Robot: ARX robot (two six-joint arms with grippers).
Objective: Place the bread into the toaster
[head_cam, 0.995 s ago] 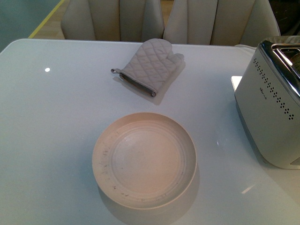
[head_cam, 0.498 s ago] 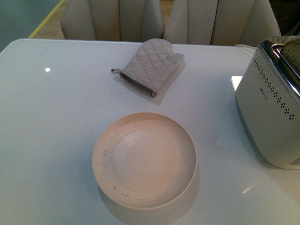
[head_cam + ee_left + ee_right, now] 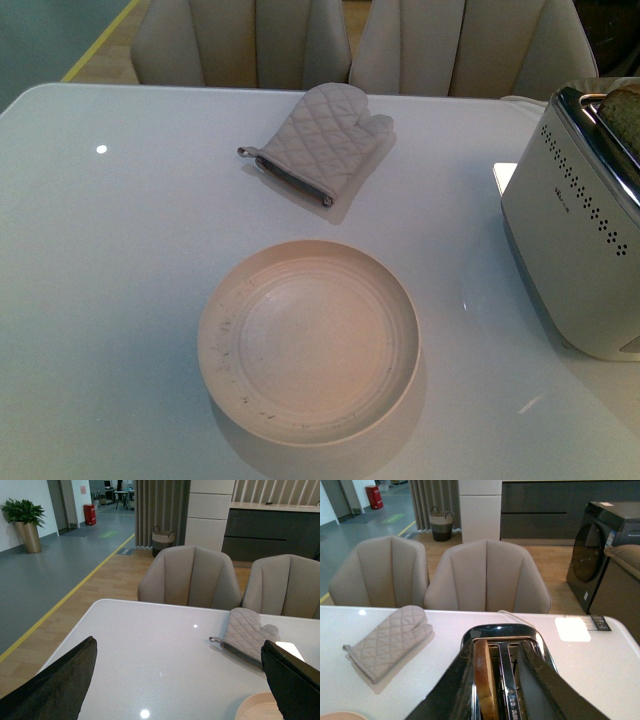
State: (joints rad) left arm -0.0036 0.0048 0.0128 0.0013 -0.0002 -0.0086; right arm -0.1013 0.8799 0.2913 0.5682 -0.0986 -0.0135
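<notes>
The white toaster stands at the table's right edge. The bread shows as a brown corner sticking up from its top. In the right wrist view the bread stands on edge in one chrome slot of the toaster. My right gripper is partly open above the slots. One finger lies well above the slice and the other finger lies over the far slot. My left gripper is open and empty above the table. Neither gripper shows in the front view.
An empty beige plate sits in the middle front of the table; its rim also shows in the left wrist view. A grey quilted oven mitt lies behind it. Two beige chairs stand at the far edge.
In the front view the bread's brown top has come into sight above the toaster's slot. The plate and mitt have not moved.
</notes>
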